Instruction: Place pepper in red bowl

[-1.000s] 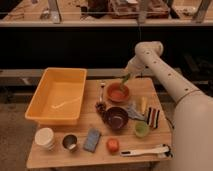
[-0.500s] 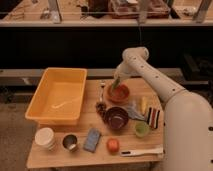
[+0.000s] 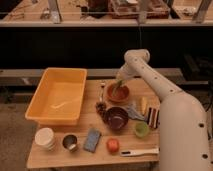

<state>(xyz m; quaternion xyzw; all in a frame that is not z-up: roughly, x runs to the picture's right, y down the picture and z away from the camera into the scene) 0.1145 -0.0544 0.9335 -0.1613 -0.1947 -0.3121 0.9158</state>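
**Gripper Over the Red Bowl, Pepper at Its Tip**

The two-finger gripper (image 3: 119, 84) on the white jointed arm hangs just above the round, shallow orange-red bowl (image 3: 118, 93), at about eleven o'clock on its rim. A small slender green pepper (image 3: 118, 83) shows right at the gripper's tip, and the gripper is opening to let it go. The pepper lies inside the bowl, roughly across its middle.

The red bowl lies at twelve o'clock on the wooden table (image 3: 55, 152). Directly at six o'clock from it sits a darker maroon bowl (image 3: 117, 119), the wrong target, near enough that the arm reaches in high from the right to stay clear. A large yellow plastic bin (image 3: 56, 95) fills the table's nine o'clock side. A small light-green cup (image 3: 141, 129) stands at four o'clock from the maroon bowl, and a yellow elongated item (image 3: 144, 104) lies just right of the red bowl.

I judge the release to be under way now.
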